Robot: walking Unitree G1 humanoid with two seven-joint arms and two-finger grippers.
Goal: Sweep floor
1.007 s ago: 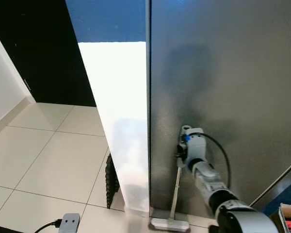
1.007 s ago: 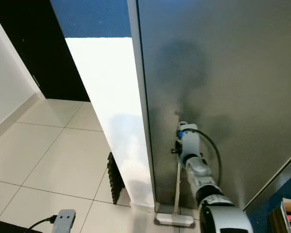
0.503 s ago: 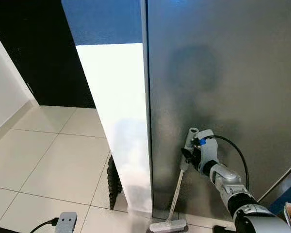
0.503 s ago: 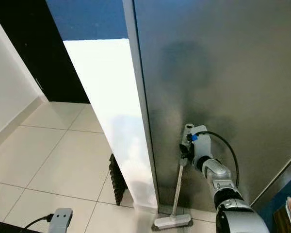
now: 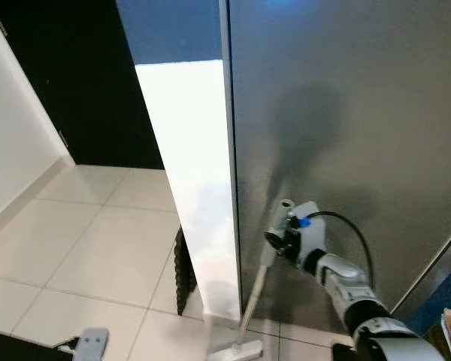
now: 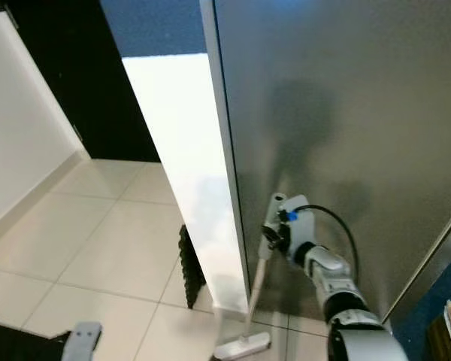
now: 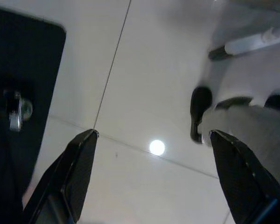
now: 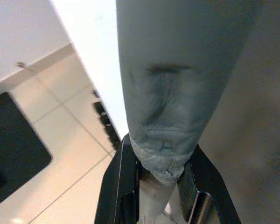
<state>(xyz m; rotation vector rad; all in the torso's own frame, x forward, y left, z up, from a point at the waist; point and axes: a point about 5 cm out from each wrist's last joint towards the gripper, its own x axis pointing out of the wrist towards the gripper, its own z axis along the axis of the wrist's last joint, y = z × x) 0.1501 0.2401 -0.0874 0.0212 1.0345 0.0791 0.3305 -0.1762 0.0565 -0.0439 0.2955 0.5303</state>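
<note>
Left eye view, right gripper point(image 5: 276, 242) outstretched, clamping broom point(image 5: 249, 307)

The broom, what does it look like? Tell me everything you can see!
The broom has a thin, pale metal-looking pole with a grey padded grip at its top and a flat, pale head resting on the tiled floor. It leans, with its head nearer the white panel, close in front of the grey wall. The right tool is clamped around its grip.

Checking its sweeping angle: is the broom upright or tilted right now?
Tilted. The broom slants from the right gripper down toward the robot's left, its head on the floor.
</note>
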